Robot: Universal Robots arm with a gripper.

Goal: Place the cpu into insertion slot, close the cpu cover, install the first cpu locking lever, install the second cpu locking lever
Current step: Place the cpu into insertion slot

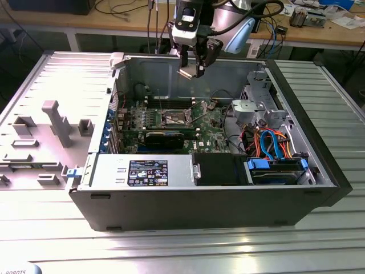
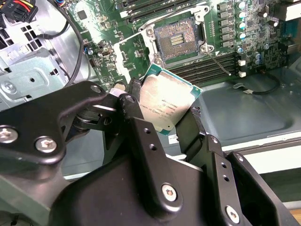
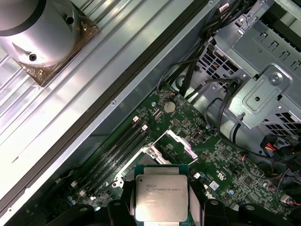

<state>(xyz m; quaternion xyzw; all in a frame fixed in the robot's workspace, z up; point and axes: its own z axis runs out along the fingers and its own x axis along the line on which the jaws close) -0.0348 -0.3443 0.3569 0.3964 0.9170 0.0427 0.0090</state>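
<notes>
My gripper [image 1: 191, 67] hangs above the open computer case, over its back wall, shut on the cpu [image 1: 186, 74]. In both wrist views the cpu [image 2: 167, 101] [image 3: 160, 197] is a flat square chip with a silver-grey top, pinched by its edges between the two black fingers [image 2: 136, 94]. The insertion slot [image 1: 174, 119] [image 2: 176, 40] lies well below it on the green board, its dark centre bare. The cpu cover [image 3: 181, 141] stands swung up beside the slot. A thin lever wire [image 2: 218, 61] sticks out from the socket's corner.
Memory slots [image 2: 207, 66] run alongside the socket. A long black expansion card [image 1: 164, 138] lies in front of it. A metal drive cage [image 1: 256, 108] with orange and blue cables [image 1: 274, 142] stands at the exterior view's right. A grey fixture [image 1: 54, 123] sits left of the case.
</notes>
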